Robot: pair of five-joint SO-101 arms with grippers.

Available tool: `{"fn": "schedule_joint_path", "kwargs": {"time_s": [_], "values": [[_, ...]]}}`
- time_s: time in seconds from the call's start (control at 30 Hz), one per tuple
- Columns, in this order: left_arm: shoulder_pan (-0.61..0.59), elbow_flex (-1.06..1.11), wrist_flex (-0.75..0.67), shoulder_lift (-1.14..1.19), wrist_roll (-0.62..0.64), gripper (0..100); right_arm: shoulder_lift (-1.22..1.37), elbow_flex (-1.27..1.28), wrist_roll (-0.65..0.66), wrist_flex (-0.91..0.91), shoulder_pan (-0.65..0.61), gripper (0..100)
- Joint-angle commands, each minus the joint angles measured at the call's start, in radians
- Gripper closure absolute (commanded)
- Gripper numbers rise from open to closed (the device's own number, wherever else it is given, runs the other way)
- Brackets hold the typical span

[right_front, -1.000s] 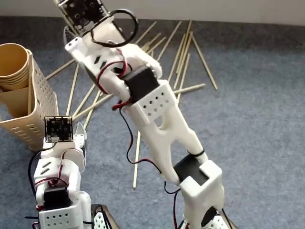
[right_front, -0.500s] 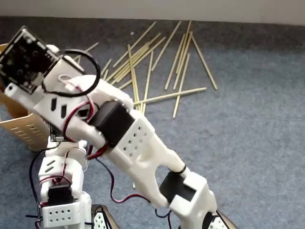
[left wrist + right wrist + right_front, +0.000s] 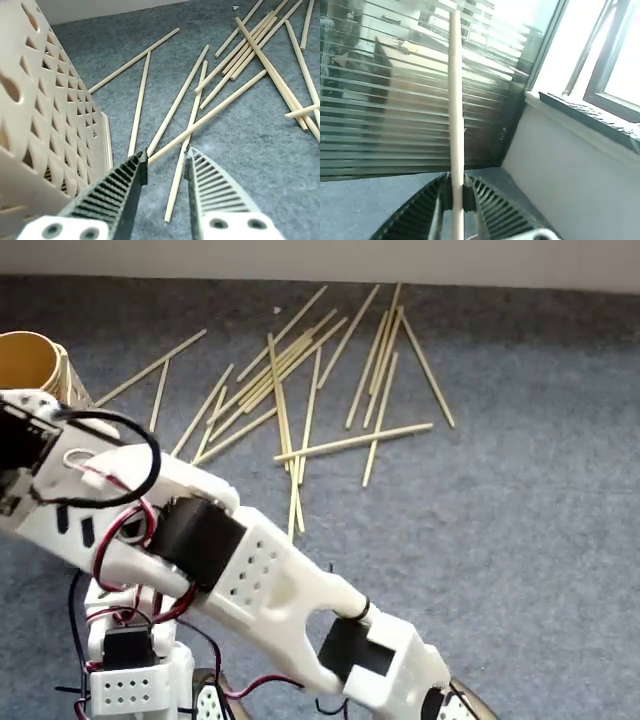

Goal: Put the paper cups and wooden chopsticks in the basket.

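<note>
**Beside the basket: one stick clamped, the other gripper slack**

At the right gripper the two ribbed fingers are closed tight on a single stick, pinching it near one end. The stick's long axis runs in line with the fingers, and most of its length juts straight out past the tips, toward the blinds and window of the room beyond. In the high view the right arm stretches across to the left side of the scene, its wrist just beside the stacked cups.

The left gripper is a little open, with a narrow gap between the dark finger and the pale one. It holds nothing. It points down at the carpet, right next to the perforated wall of the basket. The tips do not touch the carpet.

Loose chopsticks lie flat on the carpet past the left gripper's tips, and one passes under the gap between the fingers. Two more lie close to the basket wall. In the high view the chopsticks are scattered over the far half of the carpet. Most of them fan out with their long axes running from near to far, while one lies across the others.
</note>
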Motion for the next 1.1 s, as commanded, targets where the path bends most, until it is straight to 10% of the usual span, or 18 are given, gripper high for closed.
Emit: {"fn": "schedule_joint_path", "kwargs": {"time_s": [0.0, 0.13, 0.67, 1.07], "values": [[0.018, 0.010, -0.015, -0.002, -0.008, 85, -0.028, -0.107, 0.267, -0.163, 0.166, 99.4], [0.019, 0.008, -0.015, -0.002, -0.008, 85, -0.025, -0.093, 0.354, -0.125, 0.392, 99.4], [0.019, -0.001, -0.020, -0.005, -0.005, 85, -0.030, 0.527, -0.018, 0.091, 0.685, 99.4], [0.013, -0.108, 0.081, -0.002, -0.006, 85, -0.031, 0.812, -0.074, 0.456, 0.670, 97.4]]}}
